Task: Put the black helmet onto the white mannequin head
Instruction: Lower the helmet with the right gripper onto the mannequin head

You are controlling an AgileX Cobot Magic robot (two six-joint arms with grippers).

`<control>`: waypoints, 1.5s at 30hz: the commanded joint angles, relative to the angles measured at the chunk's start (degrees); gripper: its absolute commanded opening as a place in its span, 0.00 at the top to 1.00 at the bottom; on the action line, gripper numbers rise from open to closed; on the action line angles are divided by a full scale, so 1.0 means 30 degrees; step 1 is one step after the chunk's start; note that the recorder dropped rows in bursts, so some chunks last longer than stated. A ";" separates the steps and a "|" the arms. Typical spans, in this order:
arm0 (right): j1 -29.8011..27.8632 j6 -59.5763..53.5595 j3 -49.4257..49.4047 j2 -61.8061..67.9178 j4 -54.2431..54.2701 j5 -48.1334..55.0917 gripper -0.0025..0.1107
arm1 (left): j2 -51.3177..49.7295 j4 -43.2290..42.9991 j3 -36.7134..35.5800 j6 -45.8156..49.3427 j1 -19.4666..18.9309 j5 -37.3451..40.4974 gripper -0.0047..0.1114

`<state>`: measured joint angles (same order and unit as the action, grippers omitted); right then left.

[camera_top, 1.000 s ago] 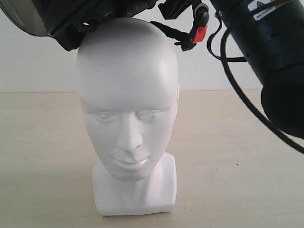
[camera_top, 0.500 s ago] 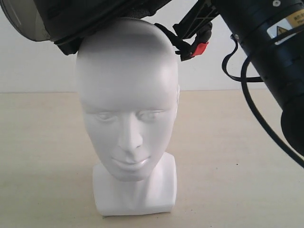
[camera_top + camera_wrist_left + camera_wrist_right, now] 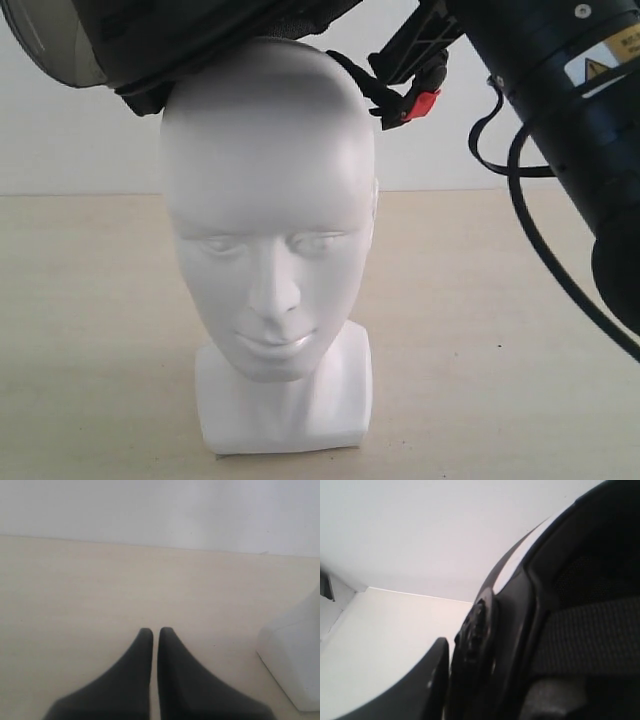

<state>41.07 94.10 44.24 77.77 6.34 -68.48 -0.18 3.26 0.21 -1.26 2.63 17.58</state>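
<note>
Here's the helmet, up at the very top of the exterior view, tipped at an angle and sitting on the crown of the mannequin head. It touches the top of the skull but is not pulled down over it. The forehead, face and ears are all bare. The smoky visor juts out on the left. On the other side a black strap hangs off the rim with its red buckle tab dangling just beside the head, clear of it.

The right arm slants in from the right, a black cable looping beneath it, and reaches up to the helmet's far side.

Now the right claw, seen from the wrist. One dark finger lies flat against the outside of the shell, right by the visor's round pivot. The rim and the padded lining fill the space beyond it. The other finger is hidden by the helmet. So it is partway closed, clamped on the helmet's edge.

The left claw hangs low over the pale table. Its two fingers are pressed almost together, only a sliver between them, gripping nothing. The head's blocky white base stands off to one side, apart from it.
</note>
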 commanded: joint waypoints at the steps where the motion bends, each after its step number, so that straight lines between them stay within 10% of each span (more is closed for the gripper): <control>1: -0.0171 -0.1043 -0.1003 -0.0397 0.1187 -0.0493 0.98 | 0.0059 -0.0022 -0.0071 0.0060 -0.0052 0.0012 0.92; 45: -0.0171 -0.3149 -0.2522 -0.0397 0.3403 0.1332 0.98 | 0.0059 -0.0022 -0.0071 0.0060 -0.0052 0.0012 0.92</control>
<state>41.62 88.95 38.75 77.32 12.72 -61.74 -0.18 3.26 0.21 -1.26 2.63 17.58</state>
